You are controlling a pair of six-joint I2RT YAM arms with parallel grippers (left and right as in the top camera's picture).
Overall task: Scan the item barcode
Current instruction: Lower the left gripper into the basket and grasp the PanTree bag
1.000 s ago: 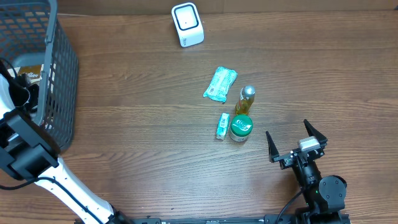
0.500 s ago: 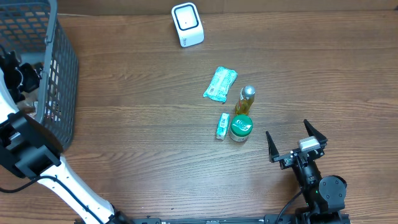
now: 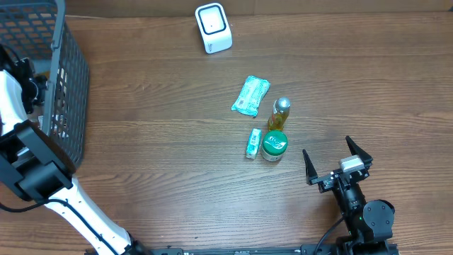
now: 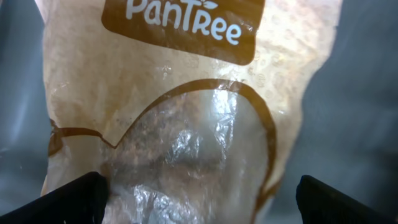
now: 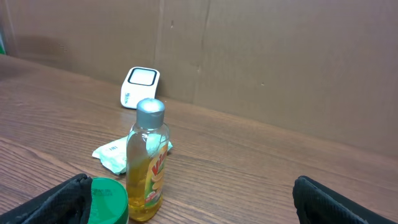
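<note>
In the left wrist view a tan PanTree bag (image 4: 180, 112) with brown lines and a clear window fills the picture. My left gripper (image 4: 202, 196) stands open astride its lower part, the left fingertip (image 4: 78, 198) at the bag's edge and the right one clear of it. No barcode shows on this face. In the overhead view the left arm (image 3: 15, 92) reaches into the grey basket (image 3: 71, 78), which hides that gripper. The white scanner (image 3: 213, 27) stands at the table's far edge. My right gripper (image 3: 326, 146) rests open near the front right, holding nothing.
Mid-table lie a mint-green packet (image 3: 250, 96), a yellow bottle (image 3: 279, 115) with a silver cap, a green-lidded jar (image 3: 274, 145) and a small green tube (image 3: 253, 143). The right wrist view shows the bottle (image 5: 148, 162) and jar lid (image 5: 109, 199) just ahead of the right gripper (image 5: 189, 190).
The left arm has shifted a little at the basket. The right arm and the items on the table have not moved.
</note>
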